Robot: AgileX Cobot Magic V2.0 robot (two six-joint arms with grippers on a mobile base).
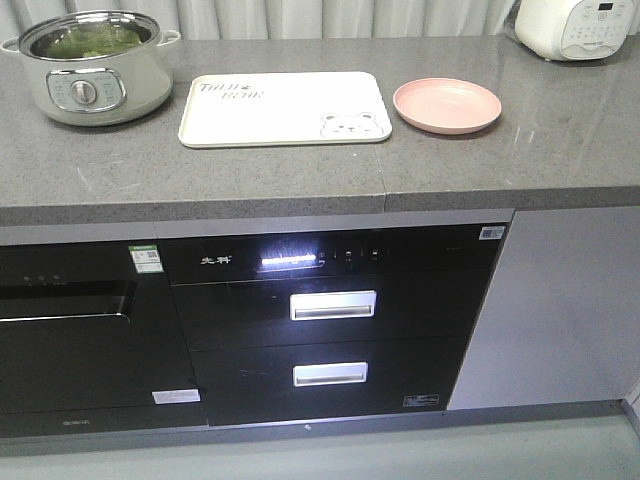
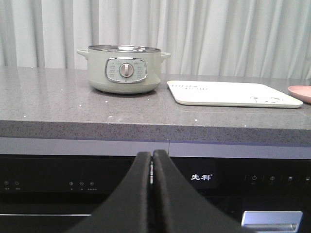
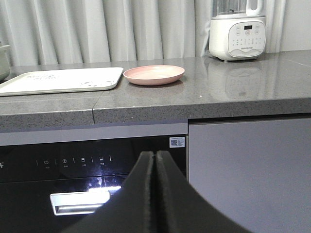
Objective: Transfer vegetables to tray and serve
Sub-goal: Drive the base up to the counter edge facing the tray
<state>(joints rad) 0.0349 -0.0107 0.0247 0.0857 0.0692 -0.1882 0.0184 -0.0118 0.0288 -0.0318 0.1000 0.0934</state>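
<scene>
The grey stone countertop [image 1: 300, 175] spans the full width of the front view. Below it, a black built-in appliance [image 1: 330, 320] with two drawer handles is fitted, and a lit strip is shown on its control panel. A second black unit [image 1: 70, 330] is mounted to its left.

The tray [image 1: 285, 115], cream and rectangular with a bear drawing in one corner, is laid flat at the middle of the countertop. Nothing is carried on it.

A pale green electric pot [image 1: 90, 85] with a front dial is placed left of the tray and apart from it. A white appliance [image 1: 580, 28] is positioned at the far right rear of the countertop.

A round pink plate [image 1: 447, 104] is set just beside the tray's right edge, with a narrow gap between them.

The vegetables [image 1: 95, 40] are contained in the pot, seen as green leaves below its rim.

The left gripper [image 2: 152, 154] is held level, higher than the countertop, facing the pot, with its jaws pressed together on nothing. The right gripper [image 3: 155, 154] is likewise closed and empty, facing the plate.
</scene>
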